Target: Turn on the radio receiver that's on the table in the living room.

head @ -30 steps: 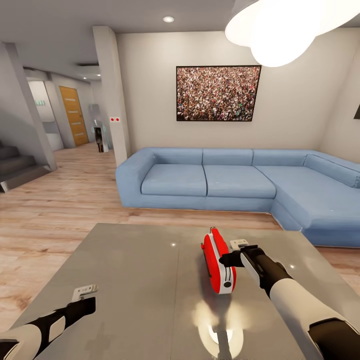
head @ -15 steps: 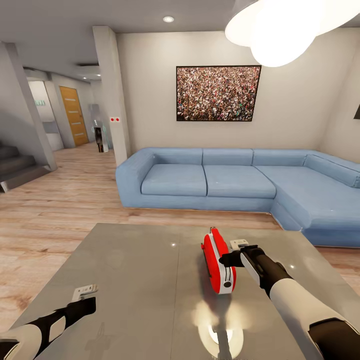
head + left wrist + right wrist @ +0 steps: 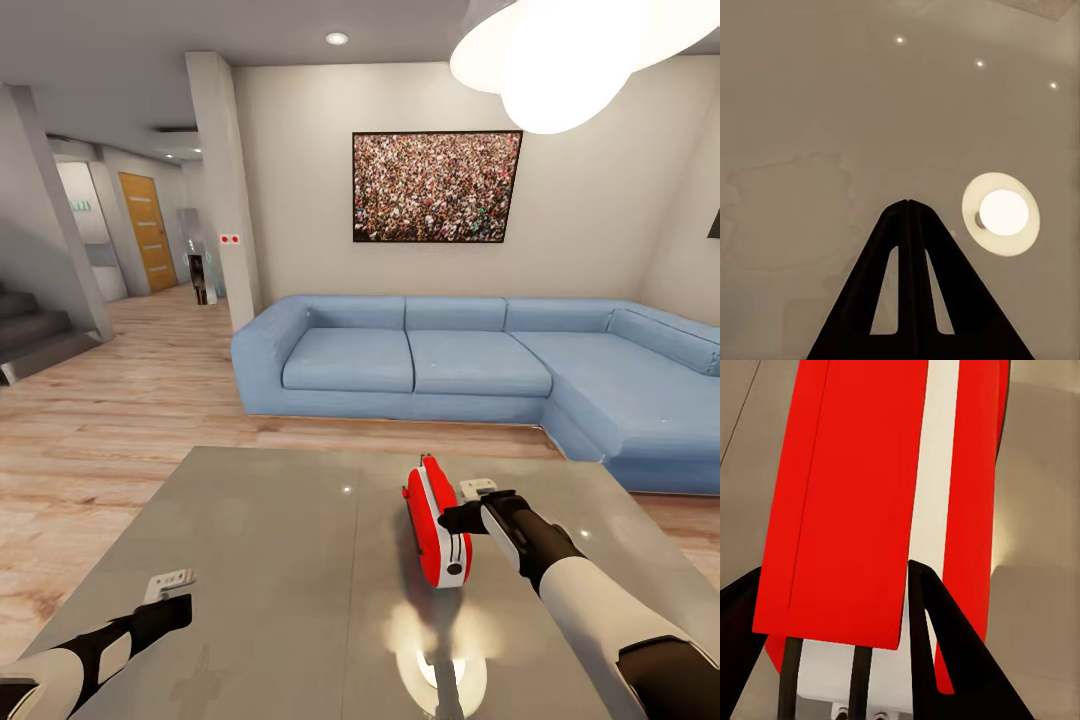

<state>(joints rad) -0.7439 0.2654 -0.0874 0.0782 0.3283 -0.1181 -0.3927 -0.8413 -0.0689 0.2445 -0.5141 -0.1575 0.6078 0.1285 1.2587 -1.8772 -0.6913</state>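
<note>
On table (image 3: 270,560): radio receiver (image 3: 436,522) upright on edge, right tool (image 3: 452,518) touching.

I have the table (image 3: 270,560) directly in front of me, with the radio receiver (image 3: 437,522) standing on edge on it, right of centre. My right gripper (image 3: 452,519) sits just right of the receiver, touching its side. My left gripper (image 3: 172,598) hangs over the table's near left part, well apart from the receiver. Beyond the table's far edge runs the sofa (image 3: 480,365), its corner section extending nearer on the right. The framed crowd photo (image 3: 437,186) hangs on the wall behind the sofa. A staircase (image 3: 35,335) lies far left.
</note>
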